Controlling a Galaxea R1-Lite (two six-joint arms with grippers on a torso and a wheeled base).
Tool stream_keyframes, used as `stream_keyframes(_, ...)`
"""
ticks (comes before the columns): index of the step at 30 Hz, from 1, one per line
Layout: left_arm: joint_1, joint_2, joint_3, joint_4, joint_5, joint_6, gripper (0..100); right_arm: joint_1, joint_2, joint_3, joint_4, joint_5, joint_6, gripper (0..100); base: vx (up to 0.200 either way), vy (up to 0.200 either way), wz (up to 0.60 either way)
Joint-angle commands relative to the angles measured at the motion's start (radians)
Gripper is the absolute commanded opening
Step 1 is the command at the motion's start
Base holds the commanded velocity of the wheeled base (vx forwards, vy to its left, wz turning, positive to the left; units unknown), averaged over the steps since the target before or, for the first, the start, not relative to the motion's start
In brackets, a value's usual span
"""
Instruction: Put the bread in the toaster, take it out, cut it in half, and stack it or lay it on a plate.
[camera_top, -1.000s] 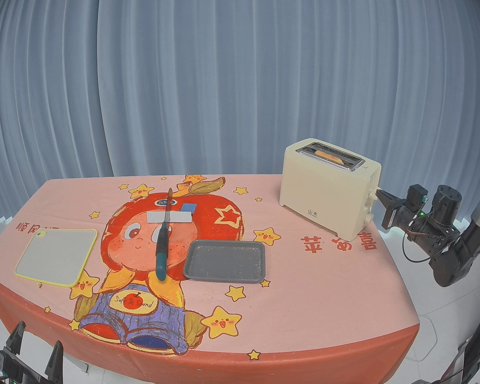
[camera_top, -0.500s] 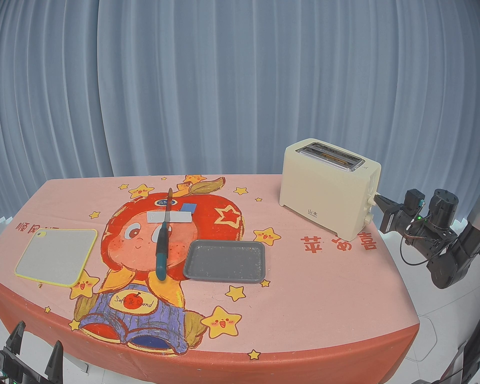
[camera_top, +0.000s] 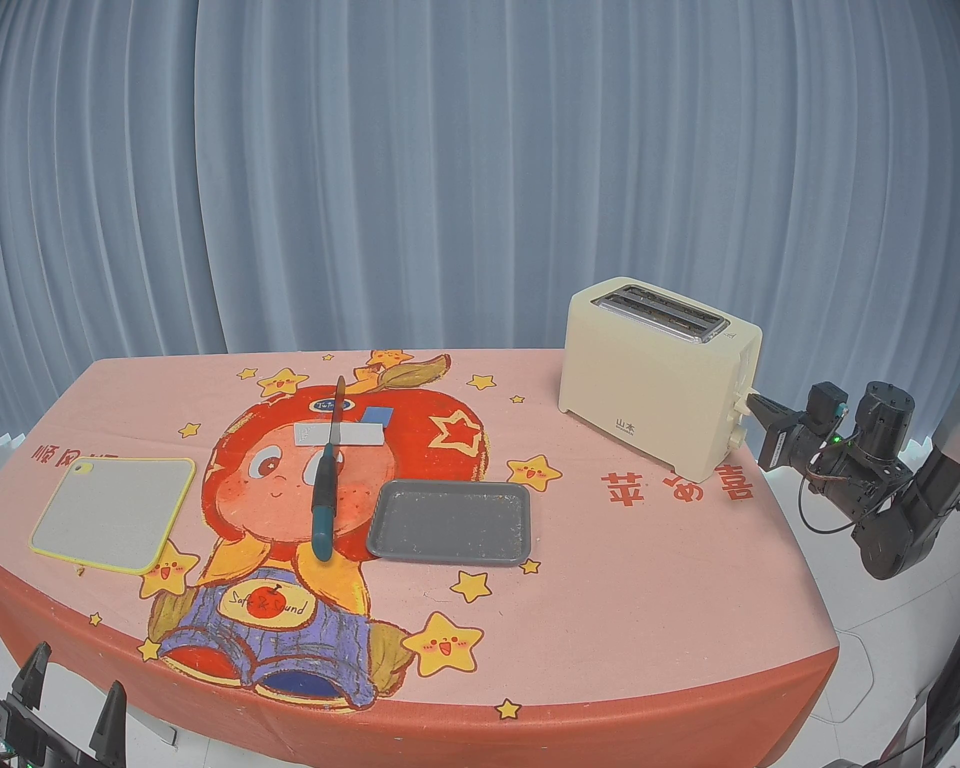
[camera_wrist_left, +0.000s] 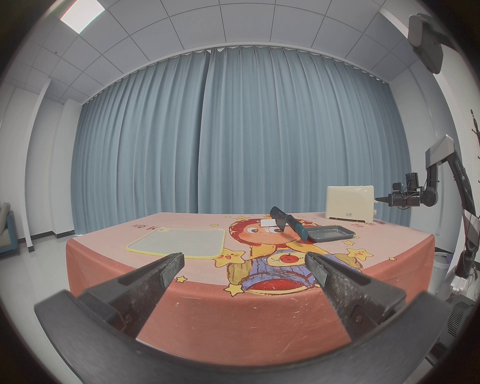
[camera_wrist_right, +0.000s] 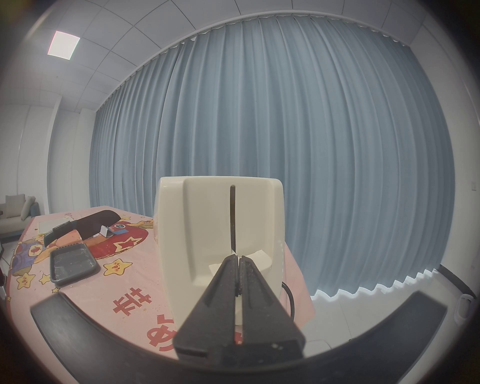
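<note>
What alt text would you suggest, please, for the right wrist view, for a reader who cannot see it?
The shut right pincer points at the end face of a cream toaster, its tips at the lever low in the vertical slot. Off to one side, a grey tray and a dark-handled knife lie on the pink printed tablecloth, with a blue curtain behind.

Right hand (camera_top: 752, 401) level and outstretched, fingers (camera_wrist_right: 227, 280) pressed together; left hand (camera_wrist_left: 244, 260) low, fingers (camera_wrist_left: 150, 280) spread wide.
</note>
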Motion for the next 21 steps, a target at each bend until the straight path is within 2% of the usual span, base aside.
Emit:
stream_keyframes(1,-0.001,0.002,0.018,0.0,0.0,0.0,100,0.001,0.006,0.0,0.002,0.001,0.0,0,0.0,0.0,0.0)
stream_keyframes(15,0.0,0.0,0.018,-0.001,0.0,0.0,100,0.005,-0.006,-0.002,0.001,0.001,-0.002,0,0.0,0.0,0.0)
stream_keyframes(21,0.0,0.002,0.018,0.0,0.0,0.0,100,-0.008,-0.1,-0.016,0.004,0.002,0.009,0,0.0,0.0,0.0)
